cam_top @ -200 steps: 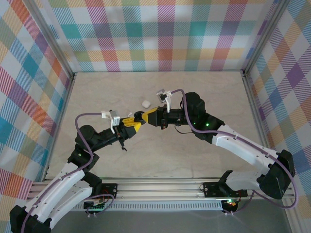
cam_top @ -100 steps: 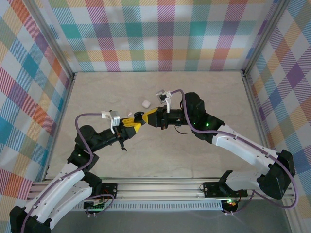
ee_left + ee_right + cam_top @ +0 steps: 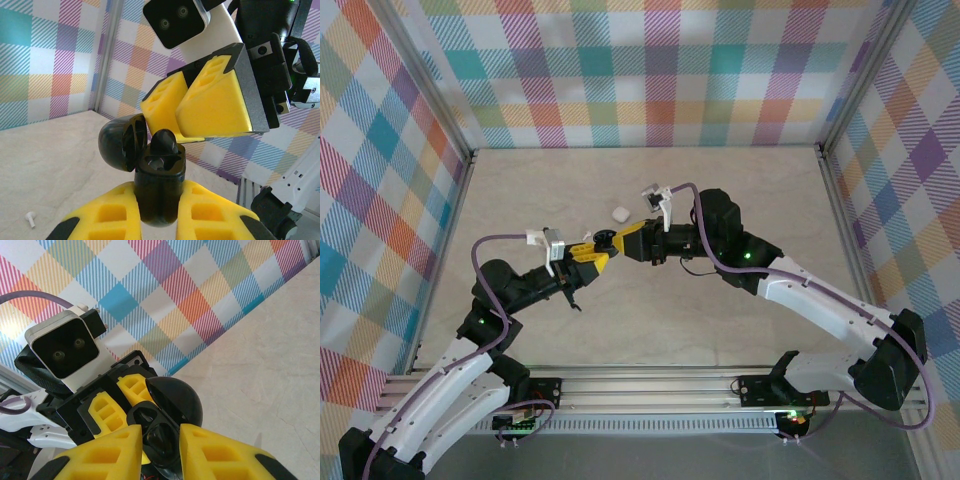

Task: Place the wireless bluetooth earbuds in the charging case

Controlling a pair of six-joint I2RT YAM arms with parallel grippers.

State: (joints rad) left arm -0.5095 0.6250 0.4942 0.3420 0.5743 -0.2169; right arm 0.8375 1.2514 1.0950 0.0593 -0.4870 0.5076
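Holding a black charging case (image 3: 159,175) open above the middle of the desk (image 3: 720,180).

Left pincer (image 3: 159,200) is clamped on the lower body of the case and keeps it upright, with the lid (image 3: 120,145) swung open to one side. One black earbud (image 3: 164,141) sits in the open top, its rounded head poking out. Right pincer (image 3: 161,440) has its yellow fingers just over the opening, either side of that earbud; I cannot tell whether they grip it. A white case (image 3: 618,213) lies on the desk towards the far edge. One white earbud (image 3: 31,218) lies loose on the desk surface.
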